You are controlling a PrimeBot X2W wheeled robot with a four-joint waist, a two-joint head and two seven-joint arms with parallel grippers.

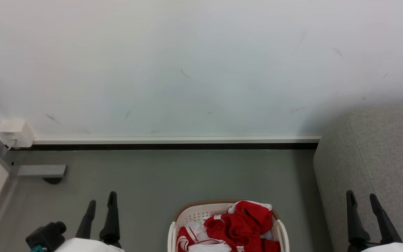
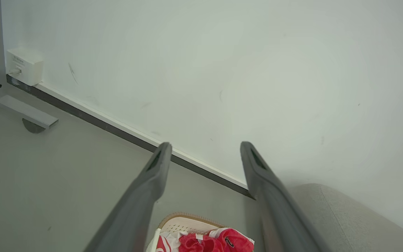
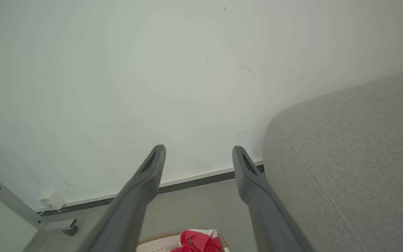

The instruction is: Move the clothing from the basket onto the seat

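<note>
Both grippers sit at the bottom of the head view, closest to the camera and held clear of the work: the left gripper (image 1: 102, 198) hangs over bare floor (image 1: 173, 175) to the left of the basket (image 1: 192, 210), and the right gripper (image 1: 361, 194) hovers by the grey seat (image 1: 383, 154); each has its jaws spread with nothing between them, which the two wrist views confirm, since wall (image 1: 187, 70) and skirting board (image 1: 173, 140) show plainly through each open gap; this looks like a ready stance, arms parked either side so that the head camera has an open look at the load before either one reaches in; the clothing (image 1: 238, 227) lies in the basket, a crumpled red and white heap that rises above the brown rim at the back right, so none of it has reached the seat and the task seems to be at its very start; the basket stands on the floor between the two arms, near the seat's rounded corner, probably put there so that the carry is short; the seat lies to the robot's right, so the right arm looks the handier one for the drop; the heap is soft and tangled, so a pinch on the high red fold may drag more than one garment out.
</note>
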